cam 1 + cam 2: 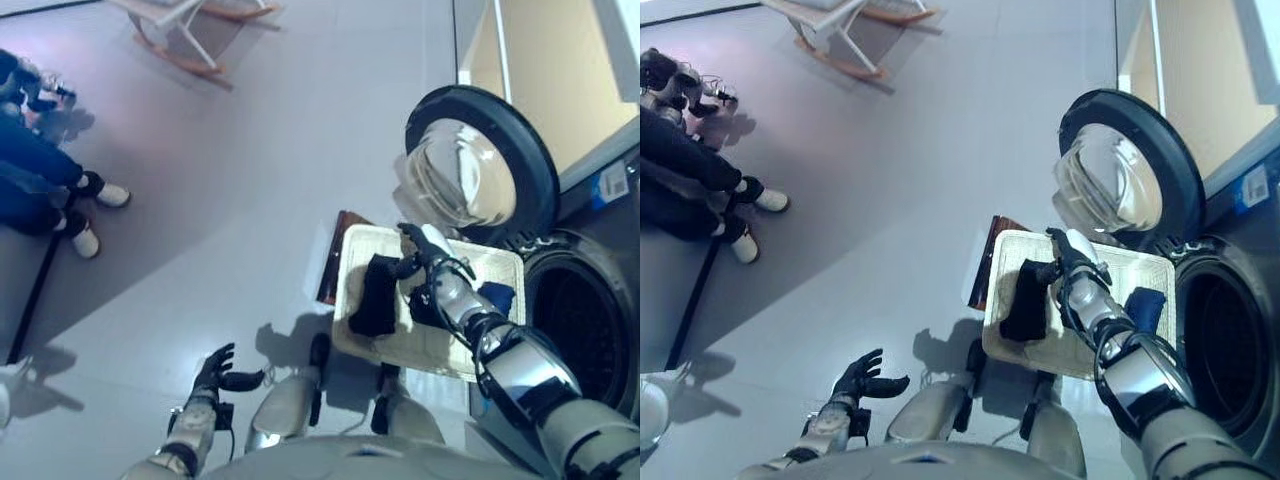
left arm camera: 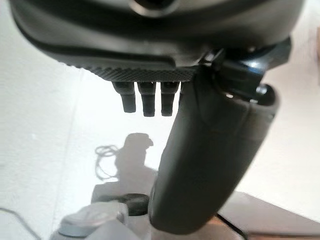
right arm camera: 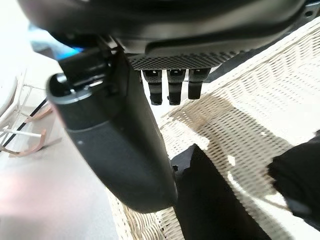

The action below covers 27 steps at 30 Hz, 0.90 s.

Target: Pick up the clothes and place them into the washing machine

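Note:
A shallow white wicker basket [image 1: 440,345] stands beside the washing machine, whose round door [image 1: 480,165] hangs open next to the dark drum [image 1: 585,320]. In the basket lie a black garment [image 1: 375,295], a second dark garment [image 1: 425,308] and a blue one [image 1: 497,295]. My right hand [image 1: 425,250] is held over the middle of the basket, open and empty. The right wrist view shows its straight fingers [image 3: 170,87] above the weave [image 3: 240,115] and the black garment [image 3: 215,205]. My left hand [image 1: 215,372] hangs open over the floor, low on the left.
The basket rests on a low dark brown box [image 1: 335,255]. A person sits at the far left, white shoes [image 1: 95,215] on the floor. A wooden rocking chair [image 1: 200,30] stands at the back. Open grey floor lies between.

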{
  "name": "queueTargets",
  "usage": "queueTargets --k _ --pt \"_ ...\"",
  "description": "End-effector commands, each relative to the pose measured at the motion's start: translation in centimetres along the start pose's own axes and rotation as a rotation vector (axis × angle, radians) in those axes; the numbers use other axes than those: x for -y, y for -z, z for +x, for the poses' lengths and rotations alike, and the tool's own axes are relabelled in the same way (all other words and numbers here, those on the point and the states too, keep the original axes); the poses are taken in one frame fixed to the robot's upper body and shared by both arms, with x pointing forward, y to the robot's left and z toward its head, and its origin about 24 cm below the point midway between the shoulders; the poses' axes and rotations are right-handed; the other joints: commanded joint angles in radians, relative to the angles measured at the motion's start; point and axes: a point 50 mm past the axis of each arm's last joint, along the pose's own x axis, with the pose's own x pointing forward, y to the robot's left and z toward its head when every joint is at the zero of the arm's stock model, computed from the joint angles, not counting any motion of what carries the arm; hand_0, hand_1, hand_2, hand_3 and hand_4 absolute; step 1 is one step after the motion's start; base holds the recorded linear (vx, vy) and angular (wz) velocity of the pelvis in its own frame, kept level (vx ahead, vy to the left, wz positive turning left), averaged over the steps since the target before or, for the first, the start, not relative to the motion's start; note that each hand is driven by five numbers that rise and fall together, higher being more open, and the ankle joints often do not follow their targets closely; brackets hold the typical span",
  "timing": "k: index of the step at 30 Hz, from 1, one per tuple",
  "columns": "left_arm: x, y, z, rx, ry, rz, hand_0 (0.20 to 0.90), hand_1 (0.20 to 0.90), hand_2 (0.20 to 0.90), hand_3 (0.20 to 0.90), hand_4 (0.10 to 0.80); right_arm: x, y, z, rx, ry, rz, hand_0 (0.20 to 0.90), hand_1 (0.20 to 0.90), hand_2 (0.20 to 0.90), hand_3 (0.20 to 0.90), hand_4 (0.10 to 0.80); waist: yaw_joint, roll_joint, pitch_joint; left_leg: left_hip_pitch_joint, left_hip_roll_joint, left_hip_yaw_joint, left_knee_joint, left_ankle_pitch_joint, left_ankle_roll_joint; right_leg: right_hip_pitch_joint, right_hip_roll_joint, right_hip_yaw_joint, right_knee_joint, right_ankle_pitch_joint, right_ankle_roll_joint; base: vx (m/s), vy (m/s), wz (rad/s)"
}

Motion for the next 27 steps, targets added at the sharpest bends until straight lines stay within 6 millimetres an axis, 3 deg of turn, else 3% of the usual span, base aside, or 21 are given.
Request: queueTargets --k 1,6,9,13,20,27 --pt "-2.8 -2.0 0.6 0.087 -0.106 -0.012 0.900 0.900 0.900 0.900 0.800 4.1 -3.5 1.5 0.096 0.160 0.024 0.900 0.900 0.900 0.900 0.800 0.009 -0.018 0.021 -0.042 -0.045 -0.022 -0.054 0.037 0.006 -0.016 -0.056 0.059 0.126 -0.066 0.091 -0.052 0.074 0.01" --pt "-2.2 -2.9 0.7 0.131 -0.086 -0.020 0.900 0.900 0.900 0.900 0.800 5.9 -3.4 1.9 0.061 0.224 0.000 0.900 0.900 0.900 0.900 0.800 0.022 0.004 0.046 -0.072 -0.055 -0.010 -0.039 0.038 0.010 -0.058 -0.066 0.065 0.158 -0.069 0.093 -0.057 0.072 -0.06" --pt "-1.8 -3.9 0.8 0.175 -0.076 -0.026 0.900 0.900 0.900 0.900 0.800 8.2 -3.3 2.1 0.031 0.299 0.001 0.900 0.900 0.900 0.900 0.800 0.028 0.035 0.063 -0.092 -0.066 -0.005 -0.034 0.043 0.011 -0.093 -0.077 0.065 0.182 -0.069 0.096 -0.066 0.088 0.00" --pt "-1.1 -4.2 0.7 0.190 -0.058 -0.028 0.900 0.900 0.900 0.900 0.800 8.6 -2.8 2.0 -0.004 0.324 0.062 0.900 0.900 0.900 0.900 0.800 0.034 0.058 0.067 -0.096 -0.074 -0.006 -0.034 0.045 0.014 -0.093 -0.087 0.064 0.180 -0.067 0.099 -0.014 0.063 -0.02" --pt "-0.5 -3.5 0.4 0.175 -0.039 -0.028 0.900 0.900 0.900 0.900 0.800 5.4 -3.1 1.8 0.006 0.253 0.152 0.900 0.900 0.900 0.900 0.800 0.044 0.088 0.069 -0.095 -0.087 -0.007 -0.036 0.046 0.022 -0.087 -0.101 0.068 0.167 -0.059 0.106 0.008 0.053 -0.02" --pt "-0.1 -3.5 0.4 0.181 -0.024 -0.019 0.900 0.900 0.900 0.900 0.800 3.4 -3.2 1.6 0.001 0.213 0.178 0.900 0.900 0.900 0.900 0.800 0.049 0.089 0.085 -0.109 -0.092 -0.018 -0.028 0.050 0.022 -0.087 -0.105 0.055 0.164 -0.056 0.106 -0.004 0.004 0.00"
